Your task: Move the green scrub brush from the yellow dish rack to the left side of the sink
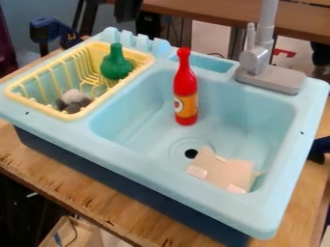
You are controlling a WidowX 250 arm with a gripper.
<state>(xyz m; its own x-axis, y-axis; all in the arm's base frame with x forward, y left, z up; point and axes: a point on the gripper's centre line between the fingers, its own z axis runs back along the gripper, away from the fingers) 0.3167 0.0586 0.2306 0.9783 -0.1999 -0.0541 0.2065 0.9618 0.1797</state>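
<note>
A dark shape at the top edge, left of centre, appears to be the gripper (127,9), beyond the sink's back left edge and apart from the toys. In the light blue sink (132,118), a red bottle (185,86) with an orange label stands upright near the back. A flat beige piece (226,170) with pale patches lies at the basin's front right, beside the drain. The yellow rack (122,48) at left holds a green bulbous toy (116,65) with a narrow neck toward its back, and a small grey and whitish item (73,100) at its front.
A grey faucet (256,54) rises from the sink's back right corner. The sink unit rests on a wooden table (84,193). A blue clamp (46,30) is behind the rack, and another dark blue item (319,148) is at the right edge.
</note>
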